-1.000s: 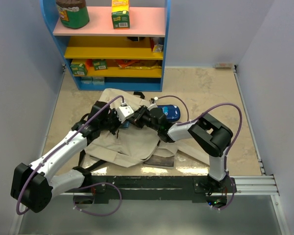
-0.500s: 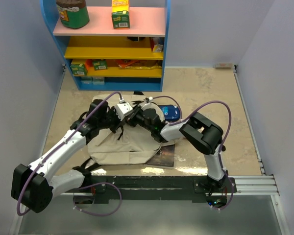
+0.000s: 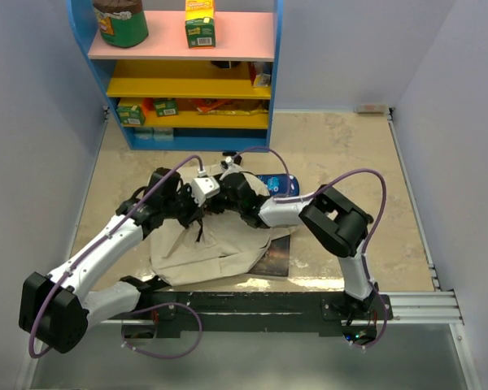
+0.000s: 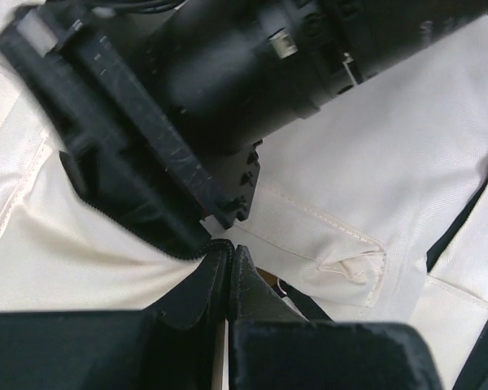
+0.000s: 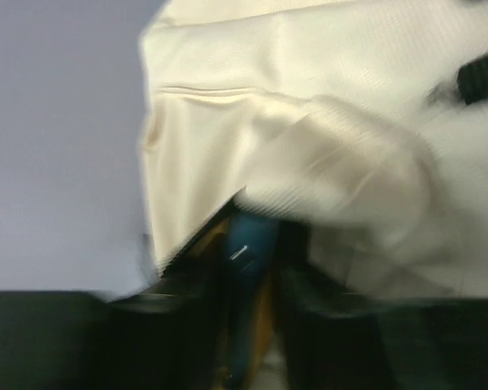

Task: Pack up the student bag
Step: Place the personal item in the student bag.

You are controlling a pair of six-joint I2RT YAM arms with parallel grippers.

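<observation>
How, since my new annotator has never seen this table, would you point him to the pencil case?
Start at the blue shelf unit at the table's far end, then drop to the cream student bag spread in front of it. The pencil case lies just off the bag's far right edge. It is the only small blue pouch there, far smaller than the bag.

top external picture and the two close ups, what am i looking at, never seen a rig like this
From above: two white-and-black robot arms, bolted at the table's near edge, reach over a large soft beige canvas bag on the tan tabletop. A small blue zip pencil case lies beside it, a dark flat book pokes out beneath. The close-ups come from cameras on each wrist. The left gripper is shut, tips against the cloth. The right gripper is too blurred to judge.
</observation>
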